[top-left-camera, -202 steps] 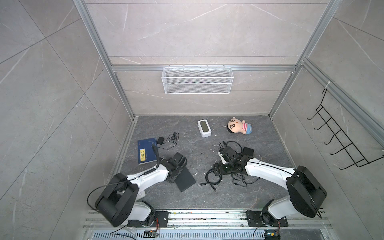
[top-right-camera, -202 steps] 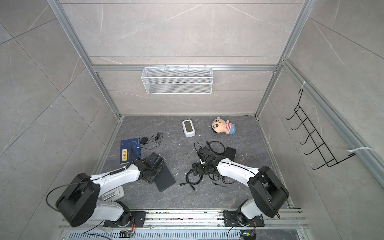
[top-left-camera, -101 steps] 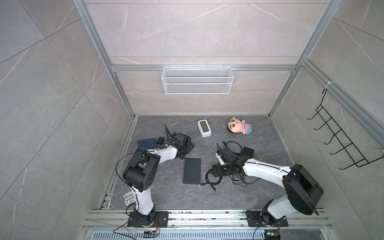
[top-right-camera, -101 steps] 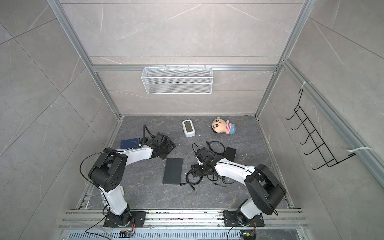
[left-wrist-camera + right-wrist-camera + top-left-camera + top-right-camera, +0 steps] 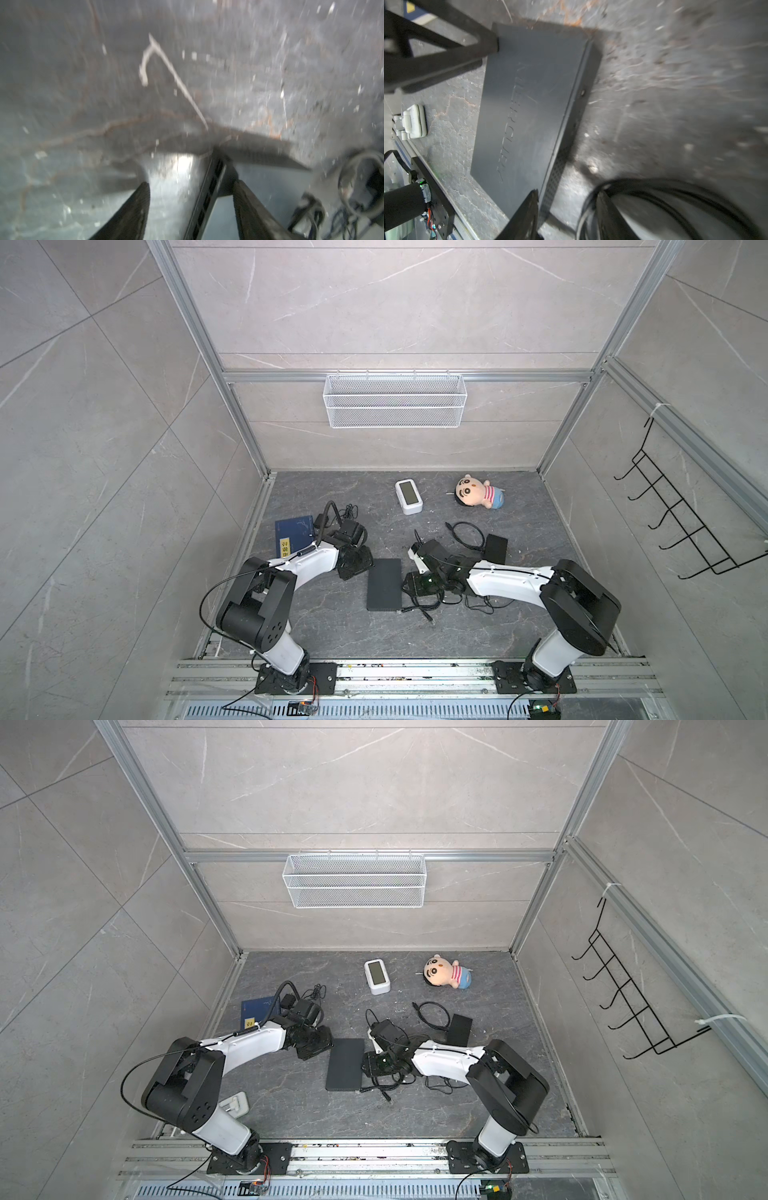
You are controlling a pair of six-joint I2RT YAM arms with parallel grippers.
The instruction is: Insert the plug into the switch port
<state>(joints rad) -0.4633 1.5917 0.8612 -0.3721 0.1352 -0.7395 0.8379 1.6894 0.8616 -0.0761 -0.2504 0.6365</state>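
The switch [image 5: 384,584] [image 5: 345,1064] is a flat dark box lying on the grey floor. My left gripper [image 5: 357,566] [image 5: 191,185] is open at its far left corner, and the switch's port edge [image 5: 209,187] runs between the fingers. At the switch's right side my right gripper [image 5: 415,585] [image 5: 566,194] is open. One of its fingers sits over the vented side of the switch [image 5: 529,104], and the other touches a black cable loop [image 5: 675,191]. A loose cable end with a small plug [image 5: 429,617] [image 5: 387,1098] lies near the switch's front right corner.
Tangled black cables [image 5: 469,535] and a black adapter box [image 5: 494,549] lie behind my right arm. A blue book [image 5: 293,535], a white device [image 5: 409,497] and a plush doll [image 5: 478,493] sit farther back. A white clip-like part [image 5: 235,1104] lies front left.
The switch turned from tilted to straight and shifted right, beside my right gripper. My left arm swung to the back and returned to the switch's far corner. Both grippers' jaws have narrowed.
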